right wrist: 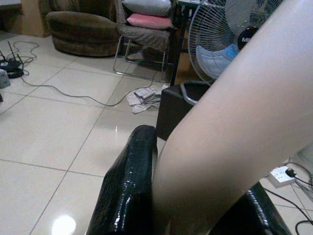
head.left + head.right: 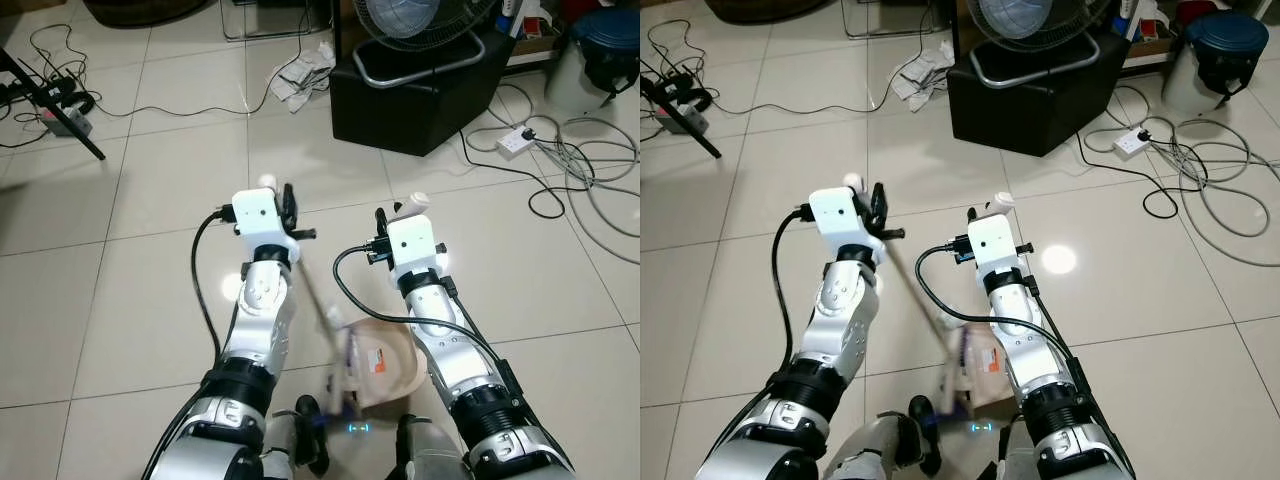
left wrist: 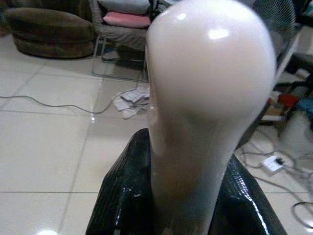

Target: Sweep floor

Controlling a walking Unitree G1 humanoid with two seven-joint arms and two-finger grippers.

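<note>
My left gripper (image 2: 284, 208) is shut on a white broom handle (image 3: 210, 98) whose rounded tip sticks out past the black fingers (image 3: 122, 196). The thin stick (image 2: 315, 295) slants down toward my body to a blurred brush head (image 2: 345, 385). My right gripper (image 2: 398, 214) is shut on the cream dustpan handle (image 1: 244, 122), beside one black finger (image 1: 132, 186). The beige dustpan (image 2: 388, 362) hangs low between my arms, right next to the brush. A crumpled paper (image 2: 305, 72) lies on the white tiled floor (image 2: 170, 170) ahead.
A black box (image 2: 410, 100) carrying a fan (image 2: 420, 20) stands ahead on the right. A power strip (image 2: 517, 143) and grey cables (image 2: 600, 180) spread at the right, near a blue-lidded bin (image 2: 610, 45). A black tripod leg (image 2: 55, 105) and cords lie at the far left.
</note>
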